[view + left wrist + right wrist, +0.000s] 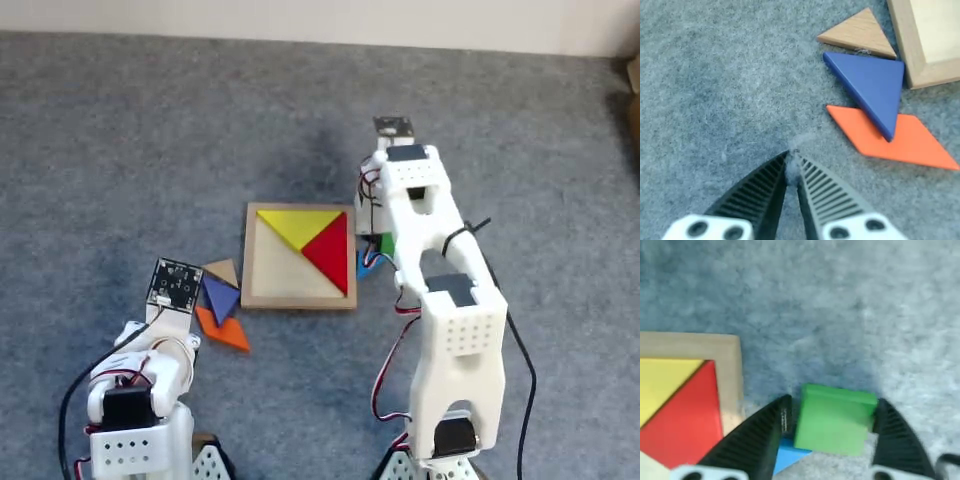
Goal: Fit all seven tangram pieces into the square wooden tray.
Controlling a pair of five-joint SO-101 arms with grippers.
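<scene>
The square wooden tray holds a yellow triangle and a red triangle. Left of it lie a tan triangle, a dark blue triangle and an orange parallelogram, the blue one overlapping the orange. My left gripper is shut and empty on the carpet, short of these pieces. Just right of the tray, my right gripper is open and straddles a green square. One finger touches it; the other stands a little off. The square rests partly on a light blue piece.
Grey carpet surrounds the tray on all sides. The tray's lower left half is bare wood. The right arm's body stretches along the tray's right side, with cables beside it.
</scene>
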